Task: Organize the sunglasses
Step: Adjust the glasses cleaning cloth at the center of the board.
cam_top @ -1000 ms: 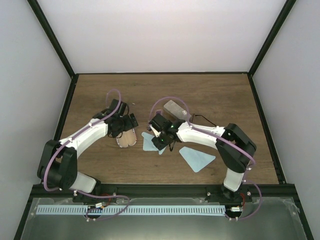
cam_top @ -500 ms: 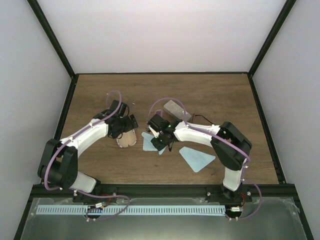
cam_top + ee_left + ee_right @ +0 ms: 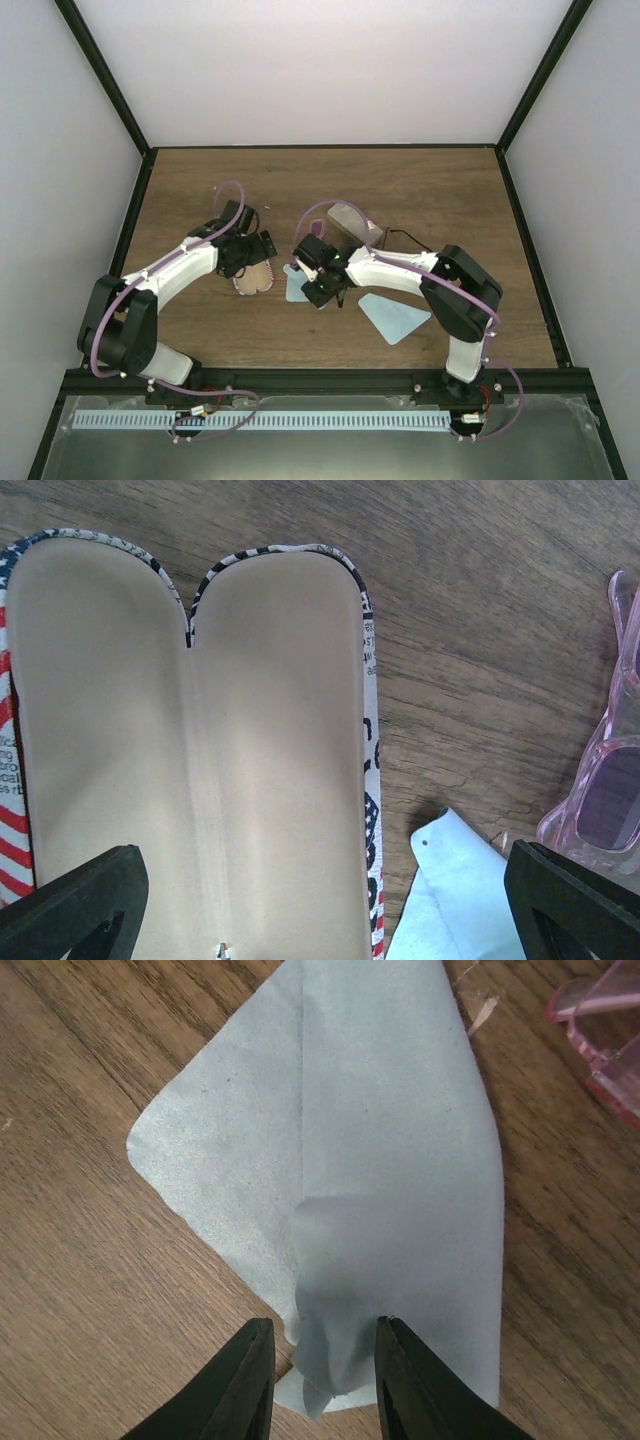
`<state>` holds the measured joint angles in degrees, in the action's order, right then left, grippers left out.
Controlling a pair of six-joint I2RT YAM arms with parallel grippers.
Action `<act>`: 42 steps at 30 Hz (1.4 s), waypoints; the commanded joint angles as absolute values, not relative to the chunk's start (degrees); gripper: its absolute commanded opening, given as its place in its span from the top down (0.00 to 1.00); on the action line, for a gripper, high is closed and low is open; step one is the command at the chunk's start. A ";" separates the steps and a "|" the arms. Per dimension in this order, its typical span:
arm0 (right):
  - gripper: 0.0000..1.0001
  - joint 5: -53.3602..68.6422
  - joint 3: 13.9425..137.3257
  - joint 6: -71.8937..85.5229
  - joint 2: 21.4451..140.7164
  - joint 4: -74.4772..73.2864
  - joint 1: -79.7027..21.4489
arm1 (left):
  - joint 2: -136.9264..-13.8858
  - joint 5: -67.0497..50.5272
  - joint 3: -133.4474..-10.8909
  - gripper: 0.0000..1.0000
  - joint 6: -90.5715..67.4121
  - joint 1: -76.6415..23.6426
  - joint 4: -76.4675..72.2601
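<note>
Top external view, nearest the bases: a second cloth [image 3: 392, 317] lies flat on the surface [image 3: 450, 190], with no claw on it. Just beyond it, the right claw [image 3: 322, 1330] has shifted a little leftward within the last second and now sits over the cloth [image 3: 340, 1160]. Its fingers have parted slightly from a narrower set and stand astride the cloth's puckered near corner. Whether they pinch that pucker or have let it go cannot be told. Level with it, the left claw [image 3: 320, 910] is unchanged: spread wide, holding nothing, poised over the open case [image 3: 270, 730], whose lining is bare. The pink pair [image 3: 610, 790] lies on the surface just beyond the cloth, apart from the case. Farthest, the black pair [image 3: 408, 240] lies beside the grey case [image 3: 350, 217]. Judgement: the change concerns the cloth only. Neither pair is cased, so the sorting proper has not begun.
</note>
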<state>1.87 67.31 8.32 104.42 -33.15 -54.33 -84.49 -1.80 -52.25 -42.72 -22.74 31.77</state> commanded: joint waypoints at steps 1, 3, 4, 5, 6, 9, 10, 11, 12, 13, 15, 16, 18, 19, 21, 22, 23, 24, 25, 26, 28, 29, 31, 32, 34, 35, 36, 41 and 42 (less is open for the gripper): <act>0.71 1.97 67.66 8.86 104.93 -33.96 -54.84 | -84.95 -2.12 -51.63 0.00 -41.76 -22.50 31.49; 0.71 1.45 67.87 9.03 105.41 -34.22 -54.83 | -84.86 -2.08 -51.56 0.00 -41.74 -22.50 31.60; 0.71 1.19 67.90 9.08 105.49 -34.19 -54.84 | -84.82 -1.97 -51.61 0.00 -41.65 -22.50 31.76; 0.72 1.03 68.06 9.13 105.55 -34.26 -54.82 | -84.74 -1.95 -51.61 0.00 -41.64 -22.50 31.81; 0.73 0.99 68.11 9.12 105.46 -34.09 -54.84 | -84.63 -1.89 -51.57 0.00 -41.61 -22.50 31.79; 0.78 1.01 68.29 8.99 105.46 -34.03 -54.83 | -84.77 -1.79 -51.57 0.00 -41.61 -22.50 31.67; 0.80 0.97 68.29 8.90 105.61 -34.15 -54.80 | -84.86 -1.80 -51.58 0.00 -41.65 -22.50 31.68; 0.82 0.92 68.25 8.88 105.75 -34.18 -54.79 | -84.87 -1.84 -51.59 0.00 -41.78 -22.50 31.70; 0.84 0.84 68.21 8.87 105.81 -34.11 -54.84 | -84.85 -1.89 -51.46 0.00 -41.81 -22.50 31.60; 0.85 0.75 68.20 8.81 105.83 -34.10 -54.83 | -84.82 -1.85 -51.42 0.00 -41.83 -22.50 31.63; 0.89 0.57 68.27 8.64 105.93 -34.09 -54.84 | -84.82 -1.83 -51.48 0.00 -41.85 -22.50 31.53; 0.91 0.53 68.29 8.57 105.92 -34.12 -54.80 | -84.89 -1.77 -51.48 0.00 -41.91 -22.52 31.48; 0.97 0.45 68.37 8.53 106.00 -34.29 -54.84 | -84.92 -1.76 -51.52 0.00 -41.97 -22.43 31.54; 0.99 0.32 68.39 8.53 105.88 -34.24 -54.82 | -85.00 -1.76 -51.56 0.00 -42.00 -22.49 31.53; 0.99 0.15 68.38 8.53 105.57 -34.16 -54.78 | -85.03 -1.76 -51.64 0.00 -42.03 -22.50 31.55; 0.99 0.03 68.46 8.57 105.45 -34.22 -54.84 | -85.05 -1.82 -51.64 0.00 -42.01 -22.50 31.54; 0.99 -0.28 68.47 8.61 105.09 -34.12 -54.82 | -85.13 -1.81 -51.73 0.00 -42.01 -22.50 31.54; 0.99 -0.66 68.49 8.69 104.66 -33.98 -54.84 | -85.16 -1.83 -51.72 0.00 -42.02 -22.50 31.53; 0.99 -1.15 68.55 8.80 103.99 -33.79 -54.79 | -85.17 -1.84 -51.84 0.00 -42.04 -22.50 31.54; 0.99 -1.69 68.68 8.91 103.30 -33.55 -54.77 | -85.17 -1.87 -51.82 0.00 -42.06 -22.50 31.50; 0.99 -2.69 69.09 9.08 101.76 -33.33 -54.76 | -85.17 -1.85 -51.84 0.00 -42.05 -22.50 31.42; 0.99 -3.08 69.41 9.13 101.12 -33.37 -54.76 | -85.24 -1.90 -51.79 0.00 -42.02 -22.50 31.45; 0.99 -3.22 70.54 9.18 100.59 -34.18 -54.60 | -85.34 -1.86 -51.90 0.00 -42.04 -22.48 31.46; 0.99 -3.17 71.28 9.33 100.65 -34.88 -54.51 | -85.41 -1.94 -51.92 0.00 -42.03 -22.50 31.38; 0.99 -3.28 72.24 9.48 101.01 -35.73 -54.42 | -85.35 -2.10 -51.99 0.00 -41.90 -22.48 31.06; 0.99 -3.33 72.36 9.49 101.04 -35.77 -54.34 | -85.35 -2.18 -52.13 0.00 -41.84 -22.50 30.84; 0.99 -3.34 72.35 9.45 101.05 -35.81 -54.25 | -85.34 -2.20 -52.32 0.00 -41.83 -22.50 30.67; 0.99 -3.43 72.21 9.03 101.78 -35.77 -53.17 | -85.92 -2.50 -53.63 0.00 -41.51 -22.50 31.03; 0.99 -3.42 72.17 8.86 101.90 -35.85 -53.03 | -85.99 -2.43 -53.87 0.00 -41.40 -22.50 31.16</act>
